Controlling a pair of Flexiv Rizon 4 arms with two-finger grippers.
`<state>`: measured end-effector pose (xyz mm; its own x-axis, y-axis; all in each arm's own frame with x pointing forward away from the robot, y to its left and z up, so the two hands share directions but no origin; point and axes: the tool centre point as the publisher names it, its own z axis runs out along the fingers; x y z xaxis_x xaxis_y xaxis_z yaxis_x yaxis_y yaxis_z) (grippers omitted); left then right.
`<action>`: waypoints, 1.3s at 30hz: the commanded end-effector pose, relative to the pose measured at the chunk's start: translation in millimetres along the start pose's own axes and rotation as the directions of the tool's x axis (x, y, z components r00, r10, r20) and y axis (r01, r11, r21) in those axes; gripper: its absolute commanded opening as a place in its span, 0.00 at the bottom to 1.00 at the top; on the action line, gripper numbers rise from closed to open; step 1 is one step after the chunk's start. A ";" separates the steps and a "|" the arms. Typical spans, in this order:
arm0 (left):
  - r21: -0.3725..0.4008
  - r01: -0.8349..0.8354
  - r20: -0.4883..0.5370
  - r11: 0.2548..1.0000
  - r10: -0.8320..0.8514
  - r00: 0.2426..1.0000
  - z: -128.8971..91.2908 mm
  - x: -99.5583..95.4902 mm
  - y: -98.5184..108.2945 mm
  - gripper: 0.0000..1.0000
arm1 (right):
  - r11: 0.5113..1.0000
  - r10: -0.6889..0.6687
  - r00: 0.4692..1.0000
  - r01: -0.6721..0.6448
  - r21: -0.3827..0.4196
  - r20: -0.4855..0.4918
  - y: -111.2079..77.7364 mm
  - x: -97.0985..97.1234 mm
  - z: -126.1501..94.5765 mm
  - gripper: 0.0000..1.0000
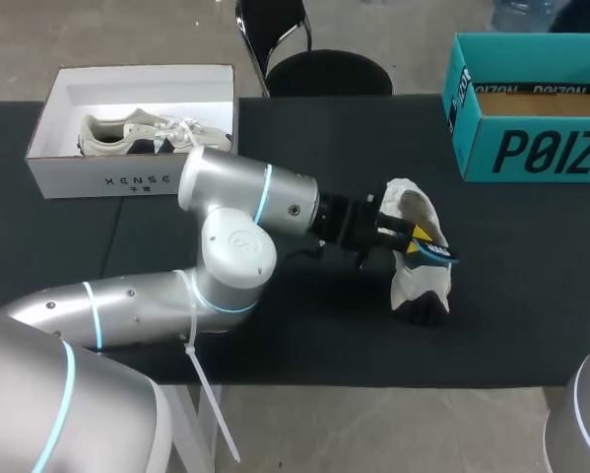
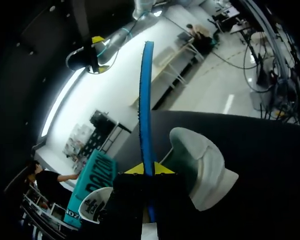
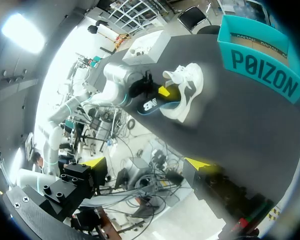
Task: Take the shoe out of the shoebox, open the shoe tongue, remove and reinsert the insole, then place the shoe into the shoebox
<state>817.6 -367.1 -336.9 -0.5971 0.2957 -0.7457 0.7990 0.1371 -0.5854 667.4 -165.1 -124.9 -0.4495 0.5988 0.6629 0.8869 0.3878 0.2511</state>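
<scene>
A white sneaker point(image 1: 420, 281) stands upright on the black table point(image 1: 531, 296), right of the middle. My left arm reaches across to it. My left gripper point(image 1: 414, 237) is shut on a thin blue-edged insole point(image 1: 438, 255) at the shoe's opening. In the left wrist view the insole point(image 2: 146, 100) stands edge-on between the yellow tips of the left gripper point(image 2: 148, 170), with the sneaker point(image 2: 202, 167) right beside them. My right gripper point(image 3: 147, 164) hangs open and empty off the table's near right side, far from the sneaker point(image 3: 186, 90).
A white shoebox point(image 1: 127, 179) holding a second light shoe point(image 1: 142, 133) stands at the back left. An open teal box point(image 1: 531, 148) stands at the back right. Part of my right arm point(image 1: 588, 414) shows at the front right corner.
</scene>
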 end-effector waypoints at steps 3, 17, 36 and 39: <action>-0.023 -0.058 -0.044 0.998 0.057 0.997 -5.3 -7.2 24.1 0.00 | 1.000 0.002 1.000 -0.002 0.000 0.002 -0.6 0.4 0.4 1.00; -0.017 -0.057 -0.106 0.998 0.055 0.993 2.2 -0.8 29.1 0.16 | 1.000 0.002 1.000 -0.002 0.000 0.002 -0.6 0.4 0.4 1.00; 0.012 -0.020 -0.096 1.000 0.021 0.995 -13.9 -1.8 -2.0 0.31 | 1.000 0.002 1.000 -0.002 0.000 0.002 -0.6 0.4 0.4 1.00; 0.011 -0.010 -0.102 1.000 0.011 0.995 -15.0 4.2 -1.4 0.38 | 1.000 0.002 1.000 -0.002 0.000 0.002 -0.6 0.4 0.4 1.00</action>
<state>817.0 -356.0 -333.3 -0.5757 0.3935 -0.7168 0.8053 0.1206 -0.5805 667.2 -164.9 -124.7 -0.4488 0.5991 0.6631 0.8873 0.3869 0.2510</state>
